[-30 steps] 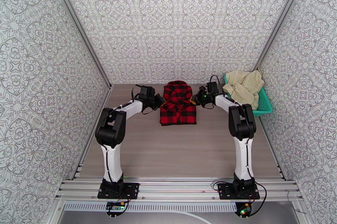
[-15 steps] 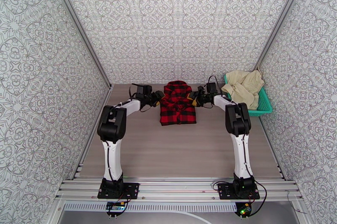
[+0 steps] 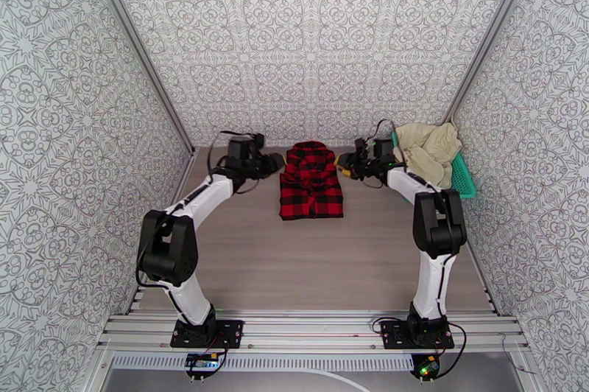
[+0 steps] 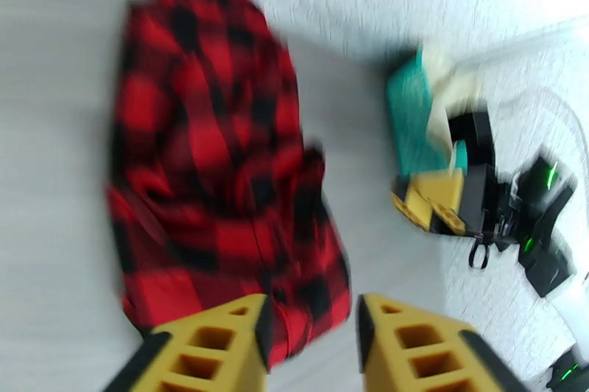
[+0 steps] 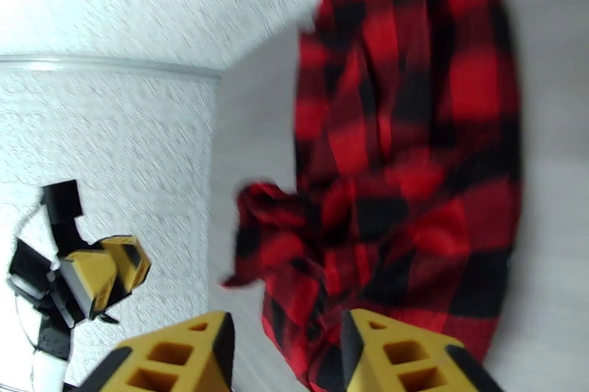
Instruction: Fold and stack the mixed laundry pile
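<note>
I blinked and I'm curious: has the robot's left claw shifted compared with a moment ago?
Yes. Against the unmoved checked flannel shirt, the left gripper has drawn away from the shirt's side edge, toward the back wall.

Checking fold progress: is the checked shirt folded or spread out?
Folded: the checked shirt lies as a compact rectangle on the table, no sleeves spread.

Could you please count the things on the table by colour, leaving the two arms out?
Red-and-black: 1, the checked shirt
Cream: 1 heap of cloth; its separate pieces cannot be counted
Teal: 1, the mesh basket
Total: 3
</note>
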`<state>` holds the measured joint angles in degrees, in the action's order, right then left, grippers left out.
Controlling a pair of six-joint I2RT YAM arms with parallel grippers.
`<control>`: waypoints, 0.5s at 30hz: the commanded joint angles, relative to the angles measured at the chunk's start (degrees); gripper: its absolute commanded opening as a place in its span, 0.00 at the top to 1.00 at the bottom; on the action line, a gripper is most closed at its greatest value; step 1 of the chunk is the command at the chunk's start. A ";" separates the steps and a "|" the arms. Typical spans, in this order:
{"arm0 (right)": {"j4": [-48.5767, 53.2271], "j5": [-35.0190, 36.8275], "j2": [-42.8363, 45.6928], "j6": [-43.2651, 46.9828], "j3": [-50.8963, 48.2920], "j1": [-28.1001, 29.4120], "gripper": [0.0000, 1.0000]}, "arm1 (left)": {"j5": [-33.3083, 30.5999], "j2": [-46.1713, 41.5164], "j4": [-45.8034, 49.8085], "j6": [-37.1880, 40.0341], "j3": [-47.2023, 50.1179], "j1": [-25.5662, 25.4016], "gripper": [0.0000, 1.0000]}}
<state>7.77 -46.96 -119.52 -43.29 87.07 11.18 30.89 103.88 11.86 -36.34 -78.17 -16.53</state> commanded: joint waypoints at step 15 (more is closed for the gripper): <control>-4.60 3.10 -16.10 -1.74 12.69 3.58 0.61 | -1.40 20.23 -4.57 4.48 -11.85 -1.80 0.64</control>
<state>7.18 -44.73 -133.01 -42.68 95.88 14.90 30.11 119.42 11.62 -32.75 -85.80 -19.22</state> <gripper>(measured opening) 0.396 0.358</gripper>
